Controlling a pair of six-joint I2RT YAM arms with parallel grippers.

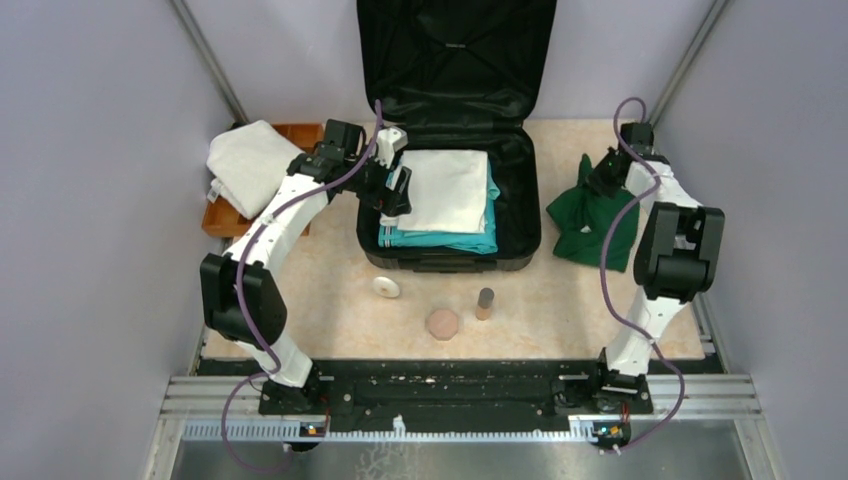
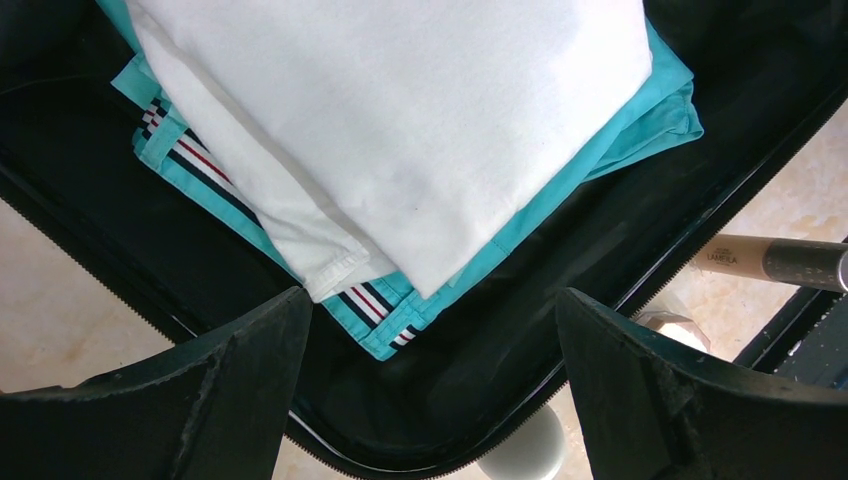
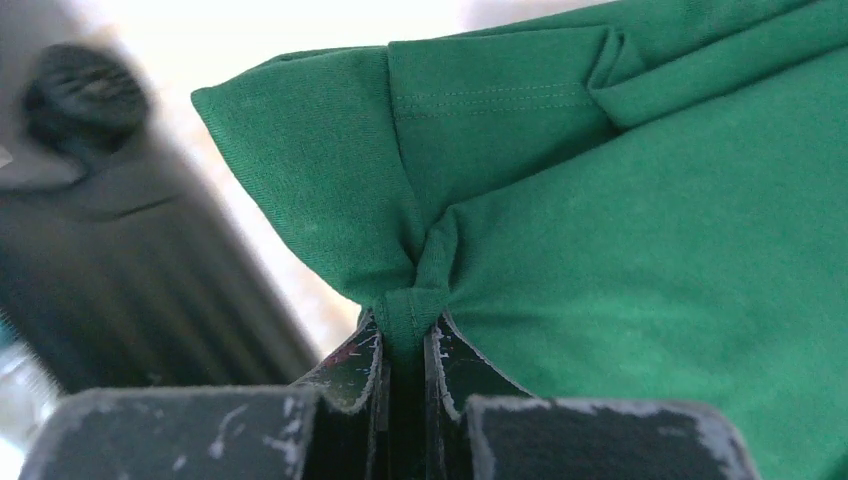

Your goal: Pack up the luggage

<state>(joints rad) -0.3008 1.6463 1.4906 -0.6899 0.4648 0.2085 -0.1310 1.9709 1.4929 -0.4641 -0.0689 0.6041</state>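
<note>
Treat green garment (image 3: 620, 250) as limp and light, clamped at a bunched fold in right gripper (image 3: 405, 335); lower into rigid-shelled luggage (image 1: 450, 60), with left gripper (image 2: 430, 310) spread wide.

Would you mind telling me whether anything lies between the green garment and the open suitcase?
Nothing visible does: only bare table separates the green garment, pinched in the right fingers, from the suitcase.

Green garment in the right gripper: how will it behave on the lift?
Likely floppy: the green garment bunches into a pinched fold where the right gripper is shut on it. Probably light; thin knit. Most of it lies loose on the table, so expect draping and dragging.
</note>
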